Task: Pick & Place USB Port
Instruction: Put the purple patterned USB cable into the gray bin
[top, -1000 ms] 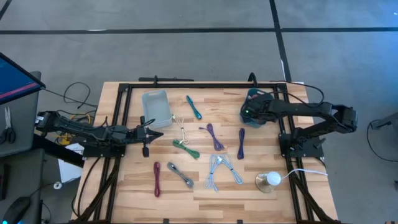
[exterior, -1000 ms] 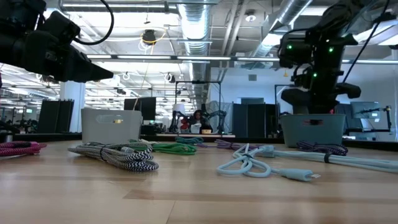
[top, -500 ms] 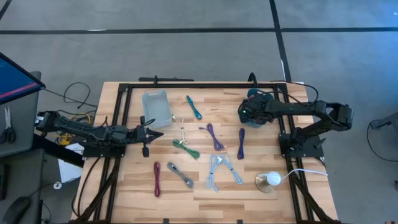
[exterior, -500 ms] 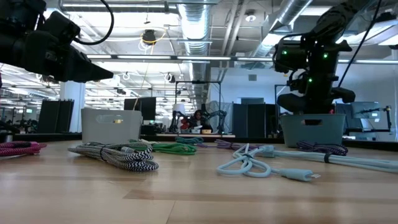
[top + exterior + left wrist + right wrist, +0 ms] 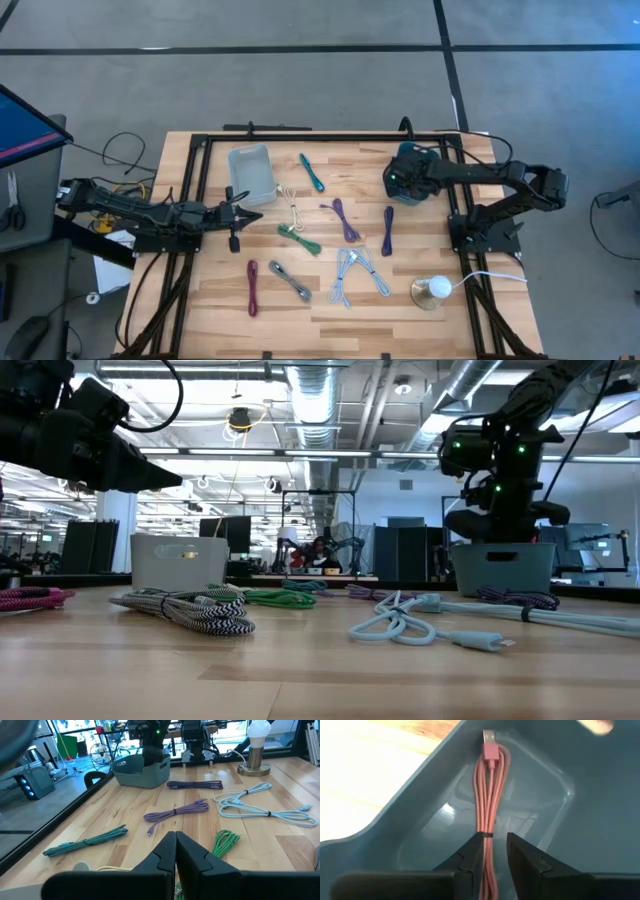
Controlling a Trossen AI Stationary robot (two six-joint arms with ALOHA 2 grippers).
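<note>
A pink USB cable (image 5: 490, 795), bundled and tied, lies lengthwise in the dark teal bin (image 5: 535, 785) at the table's far right, its plug end near the bin's wall. My right gripper (image 5: 495, 840) points down into this bin (image 5: 404, 152), fingers apart, one on either side of the bundle's near end. In the low view the right arm stands over the bin (image 5: 503, 568). My left gripper (image 5: 258, 214) waits shut and level at the table's left side, nothing between its fingers (image 5: 176, 837). My right gripper straddles the pink cable's near end (image 5: 488, 831) from above, slanting down into the bin. The cable lies on the bin's floor. One finger (image 5: 470, 852) overlaps the bundle's edge; I cannot tell whether it touches.
A pale bin (image 5: 251, 172) stands at the far left. Several bundled cables lie across the table: teal (image 5: 311, 172), purple (image 5: 345, 219), green (image 5: 299, 239), light blue (image 5: 355, 272), magenta (image 5: 253, 287). A bulb on a stand (image 5: 433, 291) is near the front right.
</note>
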